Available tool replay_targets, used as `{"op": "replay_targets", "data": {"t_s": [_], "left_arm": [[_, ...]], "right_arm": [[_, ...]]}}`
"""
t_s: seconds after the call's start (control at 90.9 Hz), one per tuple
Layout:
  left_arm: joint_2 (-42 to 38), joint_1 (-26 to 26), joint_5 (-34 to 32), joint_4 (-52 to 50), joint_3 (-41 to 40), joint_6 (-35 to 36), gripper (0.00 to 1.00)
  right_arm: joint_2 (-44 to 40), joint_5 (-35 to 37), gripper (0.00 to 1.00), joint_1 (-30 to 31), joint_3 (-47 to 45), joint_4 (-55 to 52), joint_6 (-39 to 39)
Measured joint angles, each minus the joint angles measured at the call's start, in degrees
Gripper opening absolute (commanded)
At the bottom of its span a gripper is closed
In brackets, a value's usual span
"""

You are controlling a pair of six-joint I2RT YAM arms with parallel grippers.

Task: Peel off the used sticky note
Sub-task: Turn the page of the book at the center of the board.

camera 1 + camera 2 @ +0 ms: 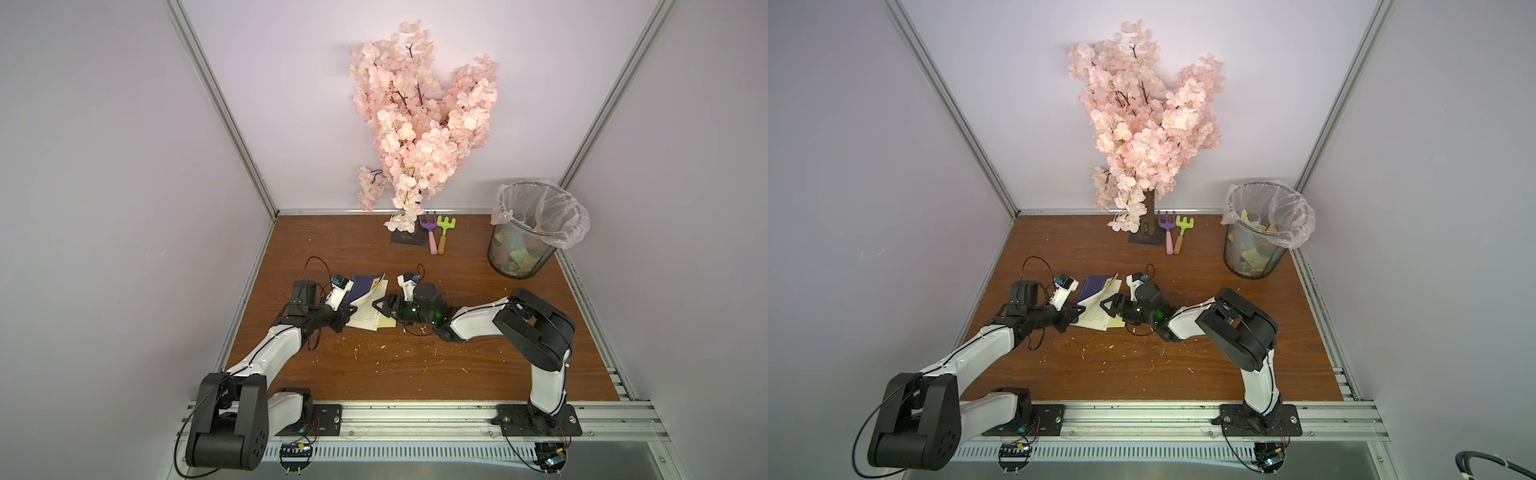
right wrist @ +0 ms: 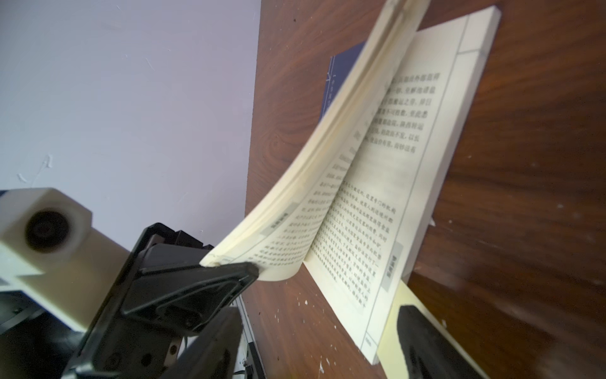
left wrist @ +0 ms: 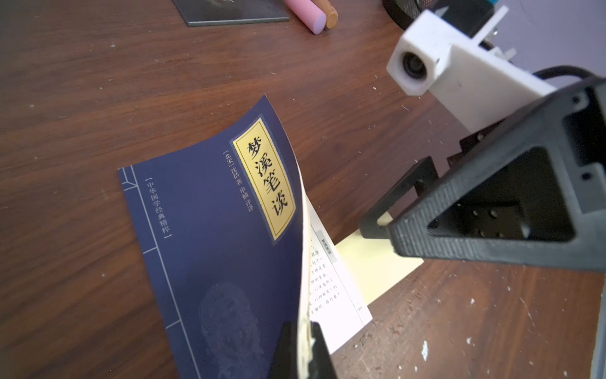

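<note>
A blue-covered book lies open on the wooden table. My left gripper is shut on the cover and a sheaf of front pages, holding them curled up off the printed page. A pale yellow sticky note pokes out from under that page's near corner. My right gripper stands open right at the note, with one black finger over it. The left gripper also shows in the right wrist view, pinching the page edges.
A mesh waste bin with a plastic liner and paper scraps stands at the back right. A pink blossom tree on a dark base and two toy rakes stand at the back. Paper crumbs dot the table.
</note>
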Motion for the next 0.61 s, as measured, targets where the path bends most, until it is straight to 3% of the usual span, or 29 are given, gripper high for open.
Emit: {"op": "replay_targets", "data": {"t_s": [0.605], "left_arm": [[-1.0,0.3,3.4,0.9,-0.5,-0.2,0.01]], "right_arm": [[3.7,0.1,0.86,1.5,2.6,-1.2,0.4]]}}
